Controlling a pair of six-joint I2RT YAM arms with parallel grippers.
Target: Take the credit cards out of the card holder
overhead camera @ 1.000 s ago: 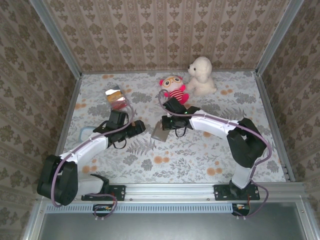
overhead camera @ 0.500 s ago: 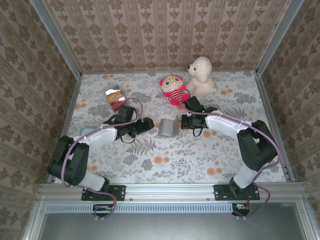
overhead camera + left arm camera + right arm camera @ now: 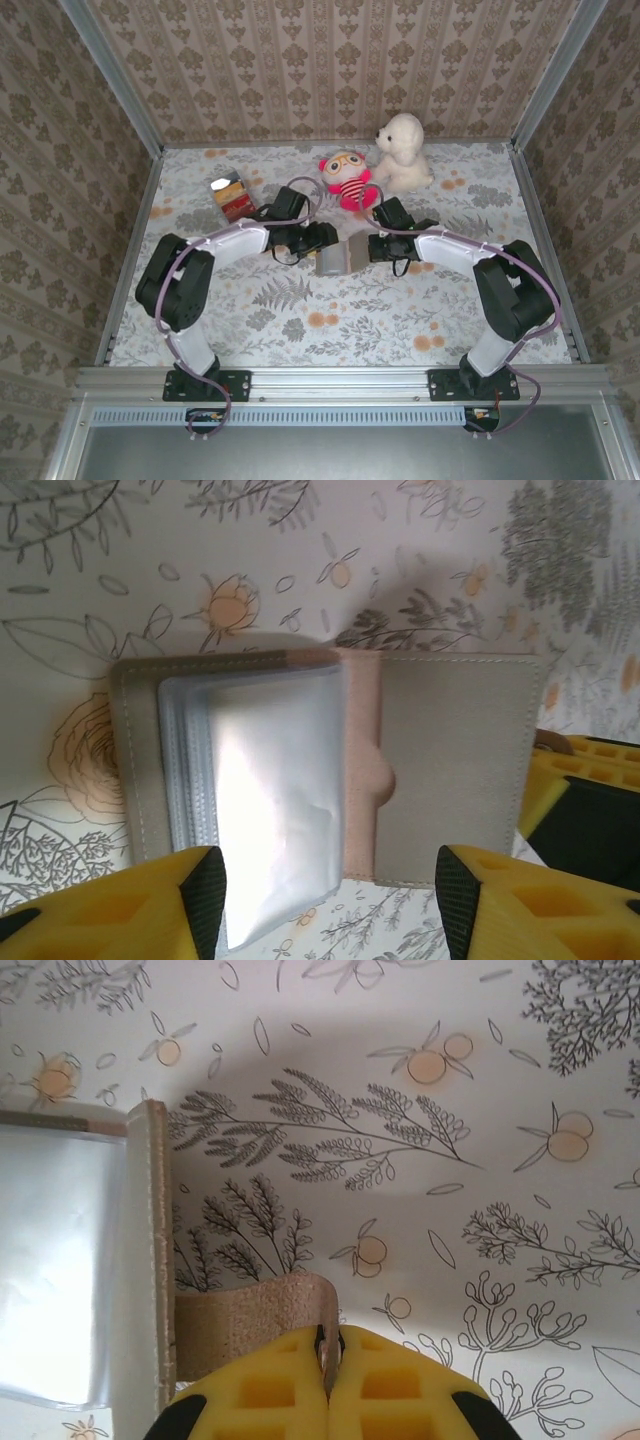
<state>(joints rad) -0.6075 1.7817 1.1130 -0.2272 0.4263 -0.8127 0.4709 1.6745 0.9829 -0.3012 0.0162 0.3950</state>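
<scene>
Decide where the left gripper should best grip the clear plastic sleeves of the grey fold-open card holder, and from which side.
Probably the overhanging edge of the clear plastic sleeves, coming from the side of the left gripper: it juts loose past the grey card holder, while the right gripper, shut, pins the tan strap.

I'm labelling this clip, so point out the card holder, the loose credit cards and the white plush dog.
card holder (image 3: 450,760), left wrist view, its right-hand leaf.
credit cards (image 3: 231,196), top external view, middle of the pile.
white plush dog (image 3: 403,170), top external view, its body.
</scene>
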